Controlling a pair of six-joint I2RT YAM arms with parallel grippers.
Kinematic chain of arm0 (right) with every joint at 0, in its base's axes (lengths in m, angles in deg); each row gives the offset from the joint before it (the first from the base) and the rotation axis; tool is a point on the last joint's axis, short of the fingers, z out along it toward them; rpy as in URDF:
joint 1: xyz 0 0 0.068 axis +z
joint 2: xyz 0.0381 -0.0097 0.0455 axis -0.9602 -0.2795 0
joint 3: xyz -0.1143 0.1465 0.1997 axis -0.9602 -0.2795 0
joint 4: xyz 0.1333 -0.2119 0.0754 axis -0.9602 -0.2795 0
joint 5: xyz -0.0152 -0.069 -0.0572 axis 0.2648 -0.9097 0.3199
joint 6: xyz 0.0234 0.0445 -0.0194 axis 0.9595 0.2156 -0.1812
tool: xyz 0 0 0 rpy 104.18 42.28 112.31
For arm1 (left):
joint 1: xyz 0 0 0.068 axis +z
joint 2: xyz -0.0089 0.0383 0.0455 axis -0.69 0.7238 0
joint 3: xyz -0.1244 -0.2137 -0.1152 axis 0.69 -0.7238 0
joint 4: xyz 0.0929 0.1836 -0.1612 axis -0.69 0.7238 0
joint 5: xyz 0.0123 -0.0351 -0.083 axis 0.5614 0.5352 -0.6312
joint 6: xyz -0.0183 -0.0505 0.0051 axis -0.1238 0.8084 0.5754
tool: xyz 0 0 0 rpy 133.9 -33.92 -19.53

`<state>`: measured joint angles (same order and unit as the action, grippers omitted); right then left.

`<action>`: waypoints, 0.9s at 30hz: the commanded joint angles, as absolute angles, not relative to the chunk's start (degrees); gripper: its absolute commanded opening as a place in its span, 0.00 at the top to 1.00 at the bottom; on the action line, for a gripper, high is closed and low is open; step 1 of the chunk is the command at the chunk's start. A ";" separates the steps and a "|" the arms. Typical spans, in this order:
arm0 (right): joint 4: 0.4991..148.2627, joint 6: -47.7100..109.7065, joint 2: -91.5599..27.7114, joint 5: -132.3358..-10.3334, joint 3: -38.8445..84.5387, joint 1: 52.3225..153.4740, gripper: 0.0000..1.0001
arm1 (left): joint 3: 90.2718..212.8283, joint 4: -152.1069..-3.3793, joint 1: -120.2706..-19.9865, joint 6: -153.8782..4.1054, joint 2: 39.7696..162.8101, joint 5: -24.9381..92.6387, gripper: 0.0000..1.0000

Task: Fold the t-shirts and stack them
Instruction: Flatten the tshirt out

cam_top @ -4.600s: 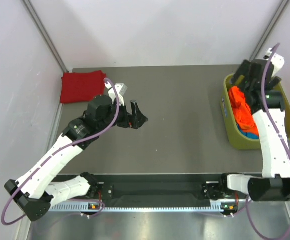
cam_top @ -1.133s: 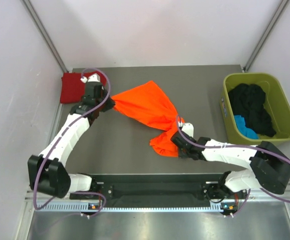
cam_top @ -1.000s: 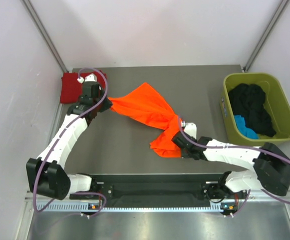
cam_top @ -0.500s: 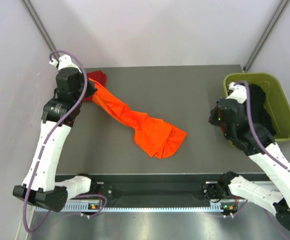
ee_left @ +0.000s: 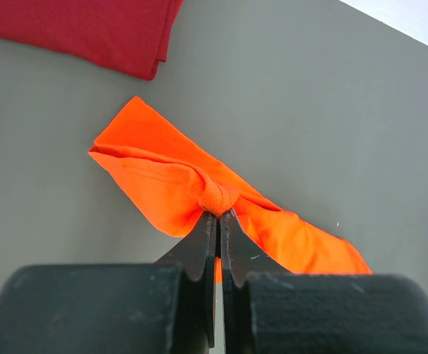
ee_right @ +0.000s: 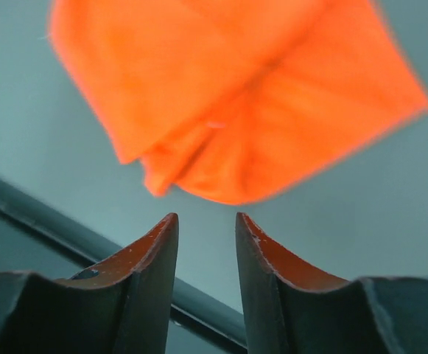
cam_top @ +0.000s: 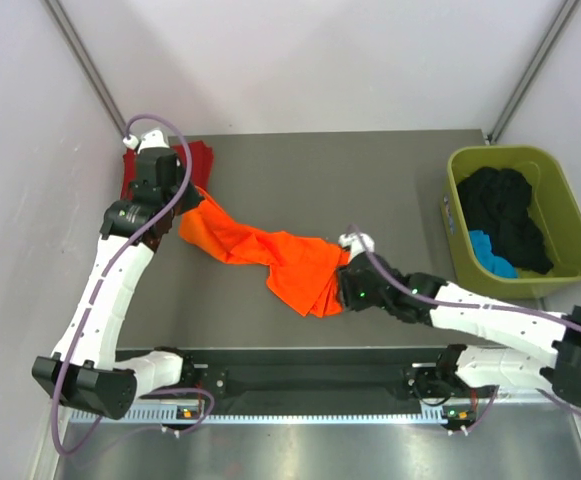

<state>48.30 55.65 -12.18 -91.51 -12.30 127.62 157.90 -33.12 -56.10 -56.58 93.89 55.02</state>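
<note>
At my left gripper (ee_left: 217,215), the jaws are pressed together on a bunched fold of the orange t-shirt (ee_left: 169,184). The shirt lies roped across the surface (cam_top: 370,190). Its long axis runs from that pinch, beside the dark red t-shirt (cam_top: 200,157), toward my right gripper (ee_right: 205,220). That gripper is spread and empty, with the loose end just ahead.

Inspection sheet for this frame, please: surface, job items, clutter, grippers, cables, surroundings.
Surface: grey tabletop, matte.
Job's things: bright orange t-shirt, unfolded, strung diagonally across the table; dark red t-shirt, folded at the far left corner.
Clutter: olive-green plastic tub at right, holding black clothing and blue cloth.
Grippers: left gripper shut on a bunch of the orange shirt; right gripper open, just short of the shirt's near end.
Cables: purple cable looped along each arm.
Surroundings: white walls; metal corner strips; dark rail and bare metal front along the near edge.
</note>
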 commanded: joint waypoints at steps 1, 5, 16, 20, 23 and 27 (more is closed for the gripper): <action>63.34 50.51 -15.43 -92.94 -9.90 135.62 0.62 | 157.69 -34.07 -55.67 -57.90 93.30 55.21 1.00; 68.90 39.49 -25.25 -101.11 -7.62 146.00 0.56 | 156.38 -34.42 -54.62 -58.87 93.12 55.03 1.00; 67.24 32.18 -46.20 -106.48 1.00 148.57 0.60 | 148.91 -38.81 -45.74 -55.18 94.53 43.08 1.00; 67.77 32.62 -47.87 -105.79 -0.14 148.65 0.60 | 147.76 -39.51 -45.47 -55.18 94.61 42.99 1.00; 68.12 33.32 -49.27 -105.96 -0.84 148.57 0.61 | 147.58 -39.87 -45.47 -55.00 94.88 42.90 1.00; 67.51 33.06 -50.68 -105.70 0.56 148.57 0.70 | 147.41 -40.04 -45.47 -54.91 94.88 43.17 1.00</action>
